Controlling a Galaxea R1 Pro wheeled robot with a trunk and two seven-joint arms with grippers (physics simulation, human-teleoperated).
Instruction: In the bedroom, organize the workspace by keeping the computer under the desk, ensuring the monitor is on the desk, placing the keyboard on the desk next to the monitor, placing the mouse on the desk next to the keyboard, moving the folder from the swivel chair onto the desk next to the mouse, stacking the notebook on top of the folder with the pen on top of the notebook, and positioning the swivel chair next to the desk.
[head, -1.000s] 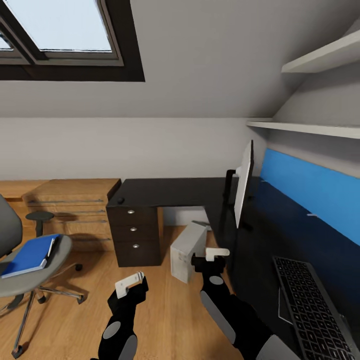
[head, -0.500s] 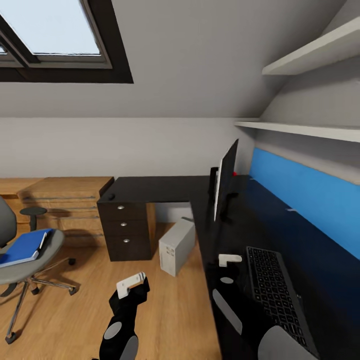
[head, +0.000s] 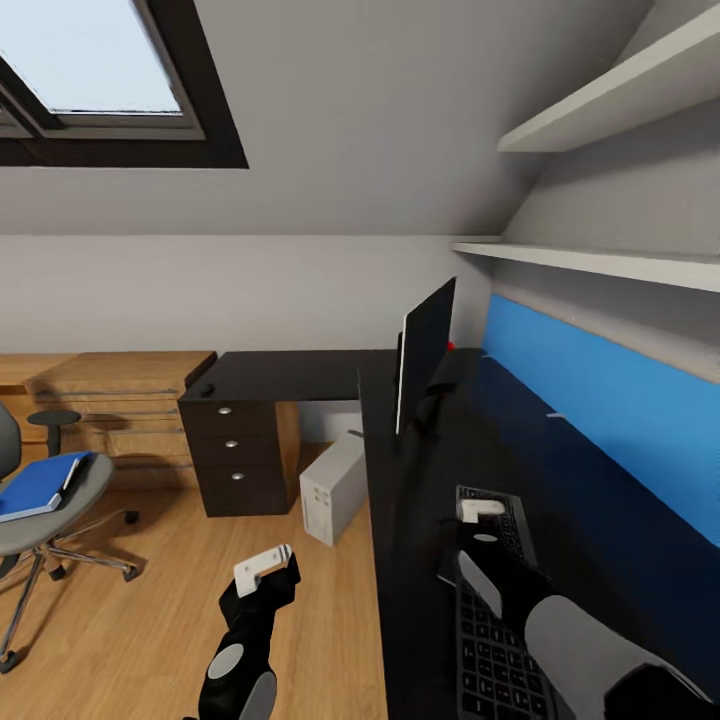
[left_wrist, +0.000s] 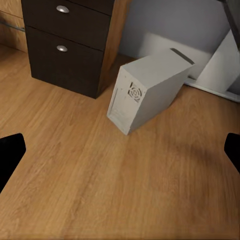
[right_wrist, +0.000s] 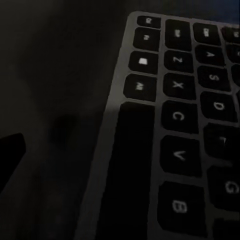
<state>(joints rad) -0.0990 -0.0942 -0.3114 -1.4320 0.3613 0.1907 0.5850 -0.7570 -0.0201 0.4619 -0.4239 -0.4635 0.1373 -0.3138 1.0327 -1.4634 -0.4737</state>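
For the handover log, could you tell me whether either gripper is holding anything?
Neither: the left gripper hangs empty above the floor, the right gripper empty over the keyboard.

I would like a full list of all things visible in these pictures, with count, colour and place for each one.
desk: one, black top, blue back panel, by the right wall
monitor: one, black, on the desk
keyboard: one, grey with dark keys, on the desk
mouse: one, black, desk's far left corner
computer: one, light grey, on the floor beside the desk's edge
swivel chair: one, grey, at left
folder: one, blue, on the chair seat
wall shelves: two, white, above the desk
left end effector: over the floor
right end effector: over the keyboard
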